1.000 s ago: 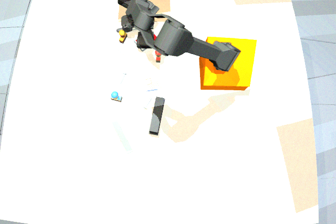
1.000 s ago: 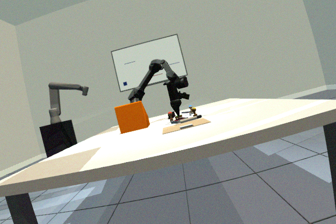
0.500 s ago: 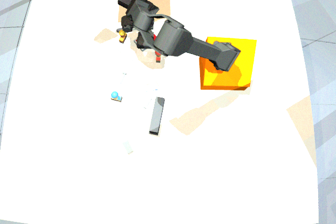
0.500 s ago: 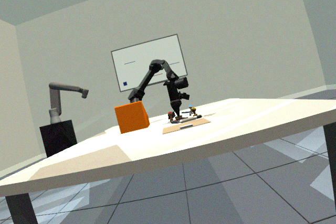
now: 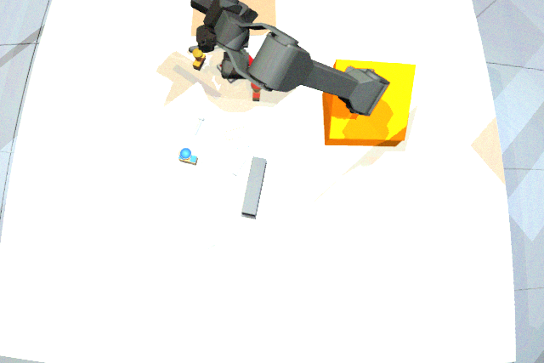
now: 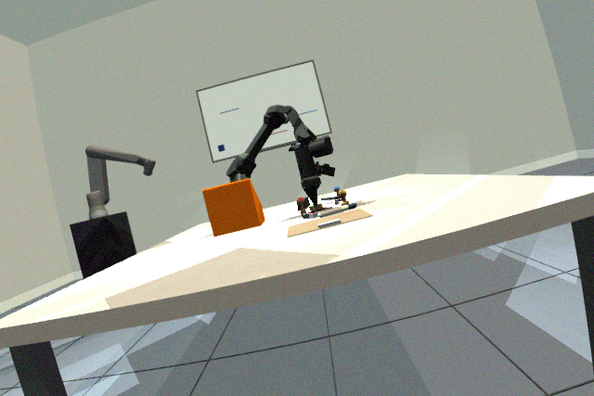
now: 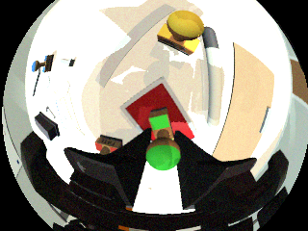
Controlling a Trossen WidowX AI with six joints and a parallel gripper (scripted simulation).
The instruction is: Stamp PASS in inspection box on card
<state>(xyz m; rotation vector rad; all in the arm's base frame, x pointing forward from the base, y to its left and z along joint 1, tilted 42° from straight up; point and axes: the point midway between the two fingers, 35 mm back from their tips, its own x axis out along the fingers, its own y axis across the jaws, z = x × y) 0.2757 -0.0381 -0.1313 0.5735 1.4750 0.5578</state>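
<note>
1. Here's the claw (image 5: 231, 70) (image 6: 314, 203) (image 7: 165, 138), pointing down over the counter (image 5: 307, 262) (image 6: 407, 238) (image 7: 72, 31), and it's closed on the green stamp (image 7: 164, 155)!
2. That stamp sits right over the red ink pad (image 5: 251, 60) (image 7: 156, 102) in the wrist view; whether its face touches the ink, I can't tell, and its lettering can't be read.
3. Just beside the pad, there's the red stamp (image 5: 256, 92) (image 6: 301, 202) (image 7: 108, 144).
4. On another side, the yellow stamp (image 5: 199, 57) (image 6: 342, 194) (image 7: 185, 25) stands near the end of a pale rod (image 6: 335, 210) (image 7: 214, 82).
5. Beyond that rod lies a tan board (image 5: 263, 12) (image 6: 352, 216) (image 7: 246, 96), flat on the counter.
6. Well apart from the pad, look, the blue stamp (image 5: 185, 154) (image 6: 336, 188) (image 7: 42, 64); a grey bar (image 5: 253, 187) (image 7: 46, 126) lies near it.
7. And the big orange box (image 5: 369, 130) (image 6: 230, 210) stands by the arm's base, well apart from the claw.
8. The card's inspection box can't be made out.
</note>
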